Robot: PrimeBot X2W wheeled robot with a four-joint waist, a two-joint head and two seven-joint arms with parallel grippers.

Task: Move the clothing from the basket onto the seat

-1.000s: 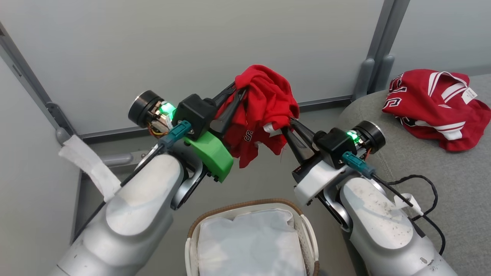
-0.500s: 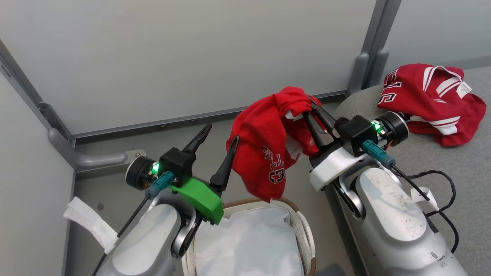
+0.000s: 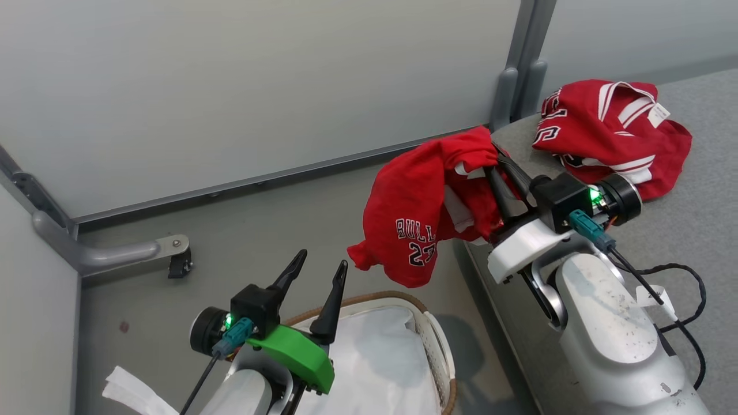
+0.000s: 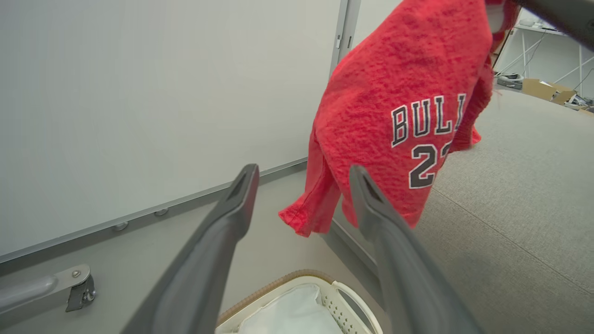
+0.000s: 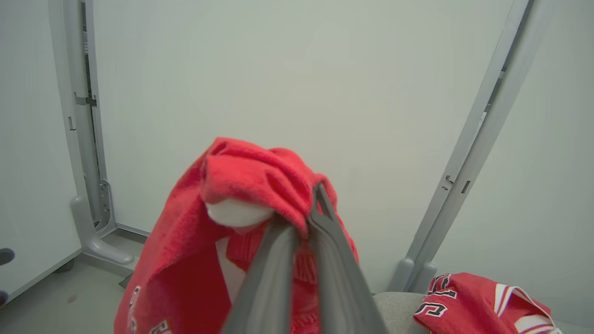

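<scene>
A red jersey [image 3: 424,207] with black "BULLS 23" lettering hangs in the air from my right gripper [image 3: 496,164], which is shut on its bunched top [image 5: 260,181] beside the left edge of the seat [image 3: 680,242]. Another red jersey [image 3: 611,135] with white striped trim lies crumpled on the grey seat at the back. The basket [image 3: 435,340] with its white liner stands on the floor below. My left gripper [image 3: 320,268] is open above the basket's left rim, nothing between its fingers [image 4: 236,204]; the hanging jersey [image 4: 408,106] is up to its right.
Pale wall panels with grey metal posts [image 3: 516,69] close off the back. A grey bracket with a caster [image 3: 173,256] sits on the floor at the left. A black cable [image 3: 686,282] lies on the seat beside my right arm.
My left gripper let go of the jersey, opened and dropped toward the basket. My right gripper kept the jersey and carried it right toward the seat. The head camera has also shifted.
</scene>
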